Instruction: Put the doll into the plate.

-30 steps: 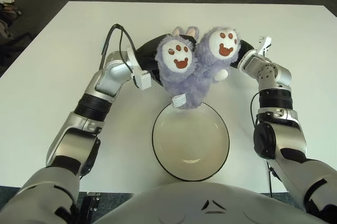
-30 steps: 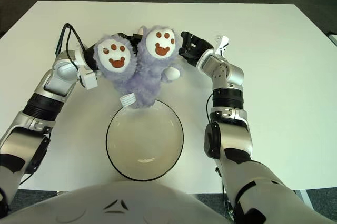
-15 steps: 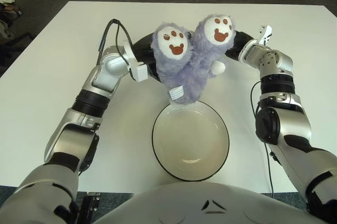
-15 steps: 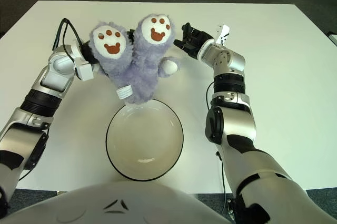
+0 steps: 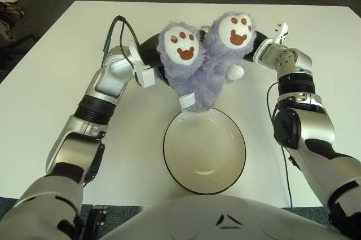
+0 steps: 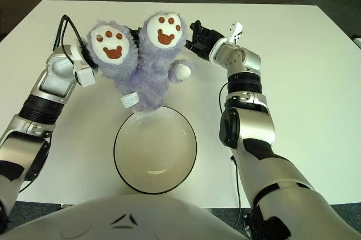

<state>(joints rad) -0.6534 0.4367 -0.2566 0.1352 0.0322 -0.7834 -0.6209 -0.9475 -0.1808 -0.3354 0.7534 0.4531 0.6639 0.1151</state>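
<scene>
Doll (image 5: pixel 204 62) hangs upside down, paws up, gripped by left hand (image 5: pixel 151 62) above plate (image 5: pixel 169 161).

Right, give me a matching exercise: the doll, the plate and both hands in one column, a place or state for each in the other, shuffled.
Column one:
1. doll
2. plate
3. left hand
4. right hand

Column two:
A. lies empty on the table, nearest the robot's body
B. free beside the purple plush, at the view's right
C. held aloft, paw soles facing the camera
D. grips the purple plush from the view's left

Pairs: 1-C, 2-A, 3-D, 4-B
</scene>
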